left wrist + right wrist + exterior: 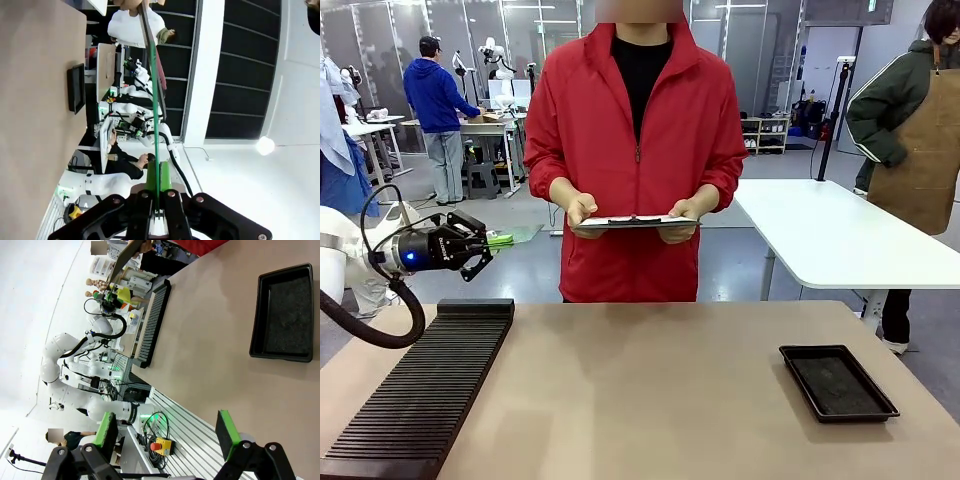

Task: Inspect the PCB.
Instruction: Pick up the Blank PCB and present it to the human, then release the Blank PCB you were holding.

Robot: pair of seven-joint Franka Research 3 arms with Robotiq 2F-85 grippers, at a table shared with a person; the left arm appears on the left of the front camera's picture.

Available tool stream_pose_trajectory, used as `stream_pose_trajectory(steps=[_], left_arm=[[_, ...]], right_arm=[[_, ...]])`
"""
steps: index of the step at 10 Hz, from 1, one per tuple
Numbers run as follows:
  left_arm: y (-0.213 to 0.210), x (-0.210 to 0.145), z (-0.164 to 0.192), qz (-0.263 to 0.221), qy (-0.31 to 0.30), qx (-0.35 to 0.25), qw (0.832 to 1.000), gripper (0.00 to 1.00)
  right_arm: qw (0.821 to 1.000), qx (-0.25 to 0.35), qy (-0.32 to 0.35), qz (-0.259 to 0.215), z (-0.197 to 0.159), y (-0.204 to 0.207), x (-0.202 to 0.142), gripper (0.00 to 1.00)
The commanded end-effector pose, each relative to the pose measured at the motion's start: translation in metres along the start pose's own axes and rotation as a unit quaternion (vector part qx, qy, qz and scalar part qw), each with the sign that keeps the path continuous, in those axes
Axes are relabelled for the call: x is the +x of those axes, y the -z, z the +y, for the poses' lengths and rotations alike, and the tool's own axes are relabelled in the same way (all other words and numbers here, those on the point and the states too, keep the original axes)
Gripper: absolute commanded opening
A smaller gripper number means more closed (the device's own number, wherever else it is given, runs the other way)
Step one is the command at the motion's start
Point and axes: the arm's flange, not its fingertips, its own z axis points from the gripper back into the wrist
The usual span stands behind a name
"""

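Nearest in the front view, the tan counter [660, 400] carries a black ribbed rack [425, 390] at 8 o'clock. A shallow black tray [838, 382] lies at 4 o'clock, well apart from the rack.

In the right wrist view the right gripper [165, 432] hangs above the counter with its jaws wide apart, and nothing sits between the green pads [106, 427]. The tray lies at 2 o'clock in that view and the rack at 11 o'clock.

Farther back in the front view, at 9 o'clock past the counter's far left corner, the left gripper [486, 245] is held in the air, pointing toward the middle. Its jaws are closed on the PCB [503, 240], which lies nearly flat and reaches out toward 3 o'clock, with a paler sheen on its far part. In the left wrist view the board is seen edge-on, as a thin green line [155, 110] running from between the two green pads [151, 177] up toward 12 o'clock. The pads press on both of its faces.

Farthest, at 12 o'clock across the counter, a person [638, 140] in a red jacket stands holding a clipboard [635, 221] level at waist height, clear of the PCB.
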Motion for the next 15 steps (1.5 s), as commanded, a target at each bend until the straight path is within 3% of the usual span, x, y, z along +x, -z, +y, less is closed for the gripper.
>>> stream_pose_trajectory(steps=[1, 15], left_arm=[[-0.0019, -0.0062, 0.0032, 0.003, -0.006, -0.005, 1.000, 0.03], [-0.0019, -0.0062, 0.0032, 0.003, -0.006, -0.005, 1.000, 0.03]], right_arm=[[1.000, 0.008, -0.011, -0.004, 0.0010, -0.0008, 0.0013, 1.00], [1.000, 0.008, -0.011, -0.004, 0.0010, -0.0008, 0.0013, 1.00]])
